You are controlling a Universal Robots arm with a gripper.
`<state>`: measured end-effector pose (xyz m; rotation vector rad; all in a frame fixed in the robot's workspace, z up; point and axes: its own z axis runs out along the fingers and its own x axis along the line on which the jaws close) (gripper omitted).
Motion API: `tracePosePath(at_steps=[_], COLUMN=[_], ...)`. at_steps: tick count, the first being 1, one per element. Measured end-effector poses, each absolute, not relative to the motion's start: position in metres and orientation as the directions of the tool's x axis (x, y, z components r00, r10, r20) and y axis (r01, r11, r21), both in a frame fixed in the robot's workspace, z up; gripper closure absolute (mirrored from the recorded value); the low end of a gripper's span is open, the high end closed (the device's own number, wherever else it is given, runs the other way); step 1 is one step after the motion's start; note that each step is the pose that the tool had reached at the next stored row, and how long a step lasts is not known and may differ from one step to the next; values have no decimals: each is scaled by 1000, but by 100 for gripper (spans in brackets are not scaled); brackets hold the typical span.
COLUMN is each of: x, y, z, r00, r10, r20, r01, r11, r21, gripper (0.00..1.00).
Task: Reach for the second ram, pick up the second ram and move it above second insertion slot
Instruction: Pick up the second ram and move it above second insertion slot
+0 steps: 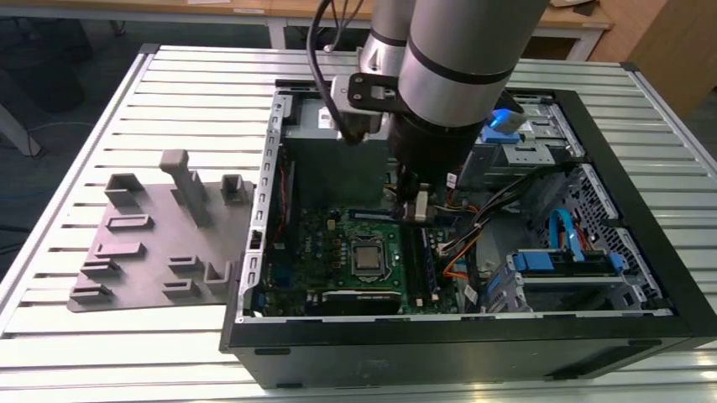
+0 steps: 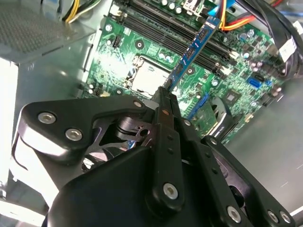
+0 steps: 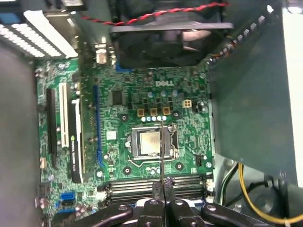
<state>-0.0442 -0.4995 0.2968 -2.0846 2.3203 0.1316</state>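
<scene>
Finding one: my pincer point(image 2: 165, 94) is clamped on the second ram point(image 2: 194, 52). In the second wrist view the fingertips point(image 2: 162, 106) meet near the stick's middle. Its blue-green board runs out beyond them toward the motherboard point(image 3: 142, 94). In the first wrist view the stick is edge-on, a thin line rising from between the closed fingers.

Finding two: position. The ram hangs clear of the board, touching nothing below that I can see. From the first wrist view its thin line starts over the memory slots point(image 3: 123, 187) and crosses in front of the CPU socket point(image 3: 149, 144). I cannot tell which slot it stands over.

Assessment of the step in hand: the carry appears largely done, and alignment is what counts. I judge the work is done well if the stick's lower edge is parallel to the chosen slot and centred along its length. It should also stay high enough to pass any neighbouring part. The grip is near the middle only, so a tilt in the stick is the likely fault. Slow, level travel guards against it. The coloured cables point(image 1: 471, 243) beside the slot bank are a snag risk.

Beyond: the fan point(image 3: 165, 33) sits past the socket. The exterior view shows the open computer case point(image 1: 448, 340) on a slatted table point(image 1: 168, 84), with a grey fixture plate point(image 1: 146, 243) just beside it.
</scene>
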Motion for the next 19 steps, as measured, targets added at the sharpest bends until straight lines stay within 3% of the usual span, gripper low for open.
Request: tracePosePath(at_steps=[19], x=[-44], y=[-500], z=[296], r00=[-376], r10=[-924], r20=[-70], r01=[-926], r11=[373], r21=[49], gripper=[91])
